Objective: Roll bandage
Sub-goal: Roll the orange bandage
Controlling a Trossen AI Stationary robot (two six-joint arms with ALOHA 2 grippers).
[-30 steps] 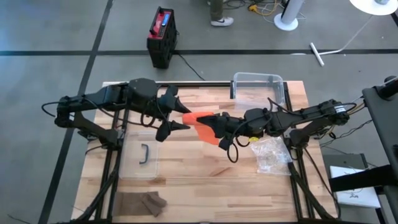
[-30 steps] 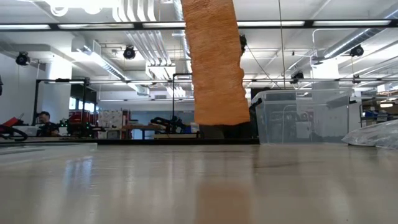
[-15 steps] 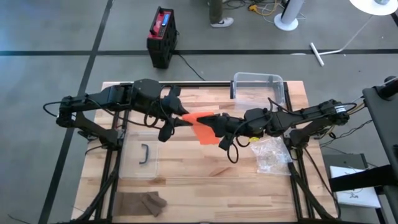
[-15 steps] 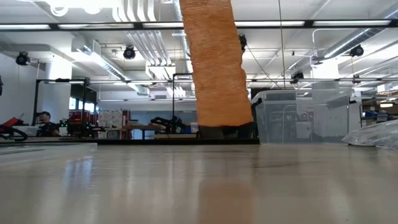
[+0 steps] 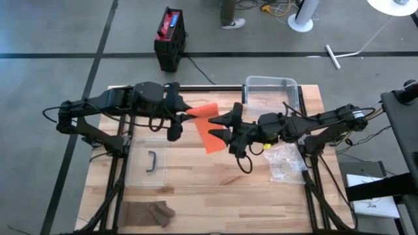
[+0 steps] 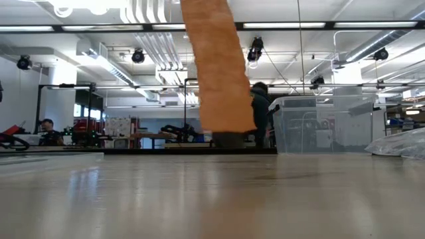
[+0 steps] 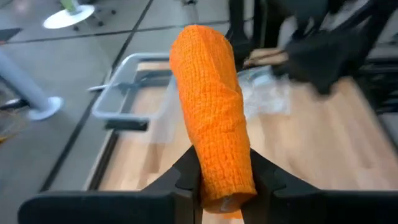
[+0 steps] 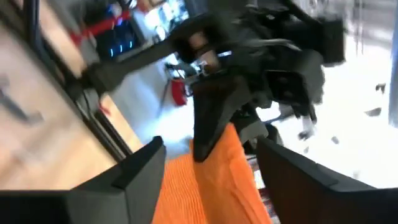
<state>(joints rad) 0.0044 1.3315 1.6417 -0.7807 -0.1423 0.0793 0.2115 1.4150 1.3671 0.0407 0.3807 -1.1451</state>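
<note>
With the left gripper [image 7: 221, 177] clamped on one end of the orange bandage [image 7: 213, 124], a soft, crinkly woven strip drooping below it above the table [image 5: 196, 176], and the right gripper [image 5: 221, 125] spread open just beside it, the limp cloth could slip or unroll.

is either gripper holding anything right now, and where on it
The left gripper is shut on the orange bandage, pinching one end of it. The right gripper is open beside the bandage, holding nothing.
</note>
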